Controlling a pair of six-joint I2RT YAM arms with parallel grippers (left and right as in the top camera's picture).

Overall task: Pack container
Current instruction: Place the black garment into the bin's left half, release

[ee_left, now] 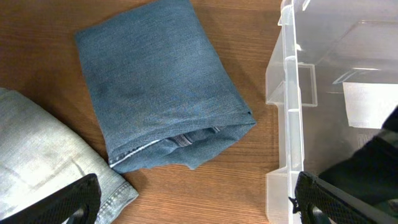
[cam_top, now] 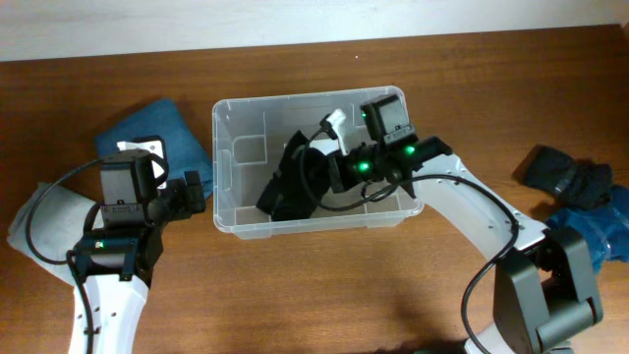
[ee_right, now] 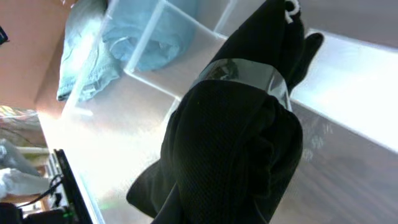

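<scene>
Centrally on the wooden table (cam_top: 324,285) stands the container (cam_top: 236,147), upright with its open side up. Its white label (ee_left: 367,102) shows through the clear bottom.

The right gripper (cam_top: 329,175) reaches over the right wall, and its tip is inside the container. A black garment (cam_top: 293,185) is bunched right at this tip. In the right wrist view the garment (ee_right: 236,143) fills the middle of the picture, with a grey band across it, and it hides the fingers. I cannot tell if the jaws are closed on it or not.

The left gripper (cam_top: 197,192) is outside the container, just beside its left wall. In the left wrist view its fingers (ee_left: 62,202) stand wide apart and nothing is between them.

Folded blue jeans (ee_left: 161,81) lie on the table near the left wall of the container (ee_left: 292,112), apart from it. Pale jeans (ee_left: 43,149) lie just beside them, further from the container.

Well apart, at the right edge of the table, lie a black cloth (cam_top: 565,177) and a blue cloth (cam_top: 600,236).
</scene>
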